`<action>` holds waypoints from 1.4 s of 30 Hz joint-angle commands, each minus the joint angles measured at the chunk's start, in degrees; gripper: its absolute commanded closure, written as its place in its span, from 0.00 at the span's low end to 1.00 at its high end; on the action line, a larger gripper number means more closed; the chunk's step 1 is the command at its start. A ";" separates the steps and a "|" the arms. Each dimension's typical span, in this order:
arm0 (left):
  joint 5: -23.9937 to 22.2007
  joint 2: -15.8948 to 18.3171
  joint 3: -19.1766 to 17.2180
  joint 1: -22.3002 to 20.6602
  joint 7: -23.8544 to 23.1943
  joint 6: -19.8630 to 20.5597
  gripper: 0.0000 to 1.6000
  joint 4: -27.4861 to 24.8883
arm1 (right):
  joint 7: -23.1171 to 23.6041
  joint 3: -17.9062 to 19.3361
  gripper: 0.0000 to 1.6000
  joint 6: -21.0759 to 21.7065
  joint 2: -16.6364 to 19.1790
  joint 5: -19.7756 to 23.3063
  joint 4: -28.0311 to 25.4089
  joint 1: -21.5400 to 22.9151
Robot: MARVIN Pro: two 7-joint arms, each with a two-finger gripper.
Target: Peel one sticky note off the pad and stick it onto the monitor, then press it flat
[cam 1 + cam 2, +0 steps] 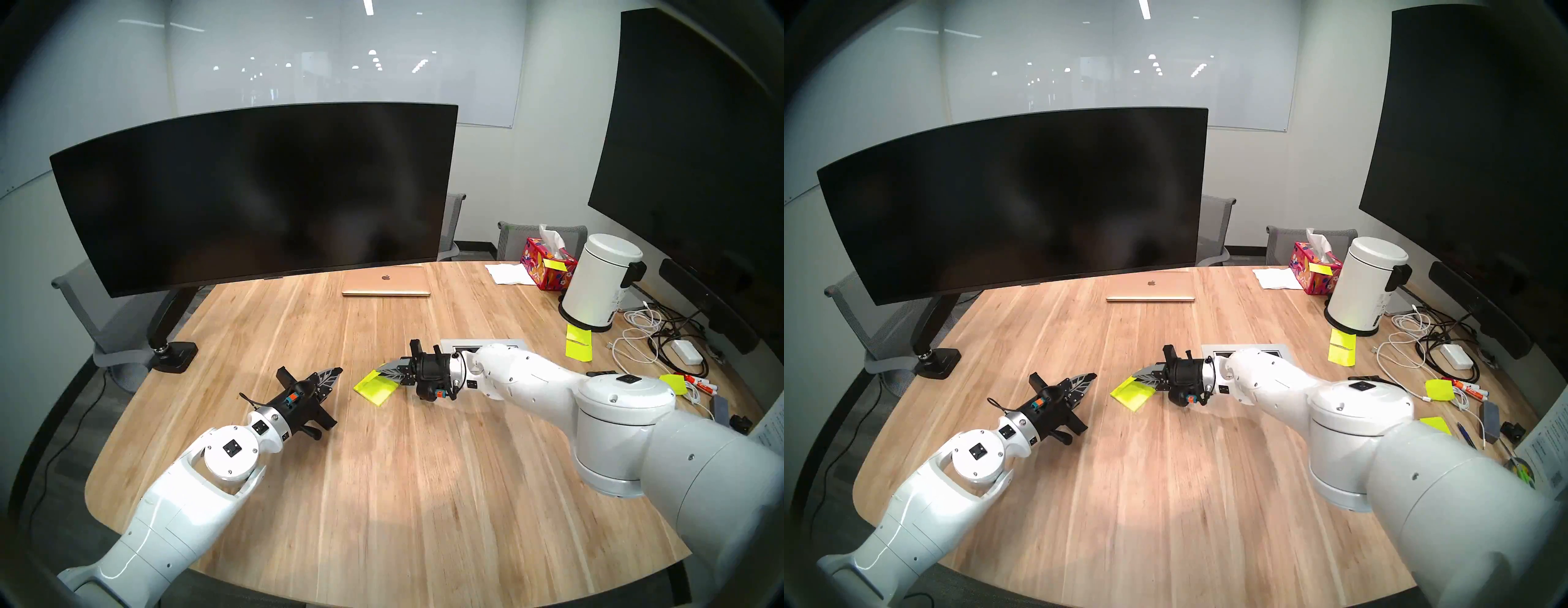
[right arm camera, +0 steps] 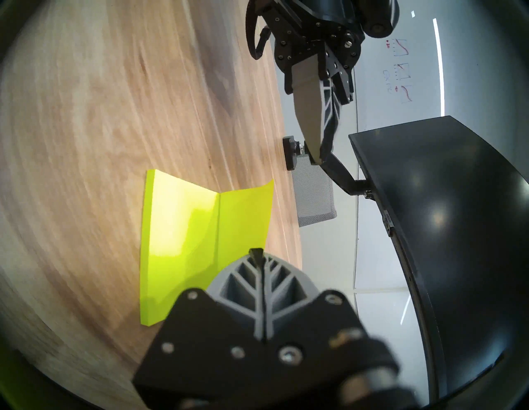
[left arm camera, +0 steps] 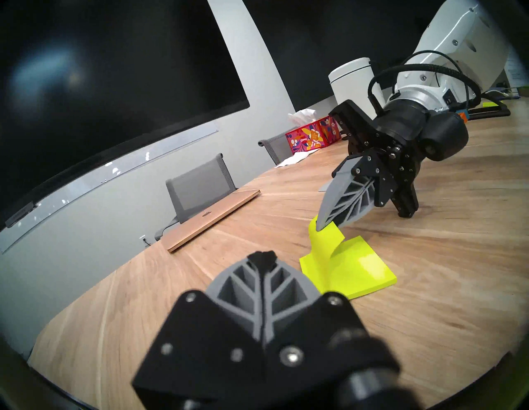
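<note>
The right gripper [image 3: 325, 222] is closed on one corner of the sticky note [image 3: 323, 246] and holds it lifted. The sheet stands up in a curve, but its opposite edge is still glued to the pad [image 3: 363, 270], which lies flat on the wooden table [image 1: 382, 488] in front of the robot. The left gripper [image 1: 333, 375] is pressed together with nothing inside and hangs just beside the pad, not touching it.

Nothing holds the pad down. If the right arm pulls upward, the whole pad may rise or slide with the sheet, because the glue strip is probably stronger than the small weight of the stack. The grip takes only a little of the corner, so a quick pull may let the paper slip out or tear. A strong curl can also stay in the sheet and make flat pressing harder later.

The monitor [image 1: 254, 199] stands well apart, at the far left of the table. On the way there the free sheet can fold onto itself or stick to a finger [image 2: 310, 114] of the other arm.
</note>
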 commanded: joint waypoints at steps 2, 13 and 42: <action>0.50 -0.17 0.11 -2.56 -0.56 0.61 1.00 -0.67 | -1.01 0.01 1.00 0.07 -0.97 1.13 0.45 0.13; 0.65 1.09 0.46 -0.32 -2.62 -0.68 1.00 -2.22 | -1.20 -1.00 1.00 0.07 -2.05 2.09 1.93 -0.08; 4.21 -0.42 2.83 0.12 -2.48 -1.28 1.00 1.70 | -1.56 -3.66 1.00 0.07 -2.82 4.75 3.23 -0.30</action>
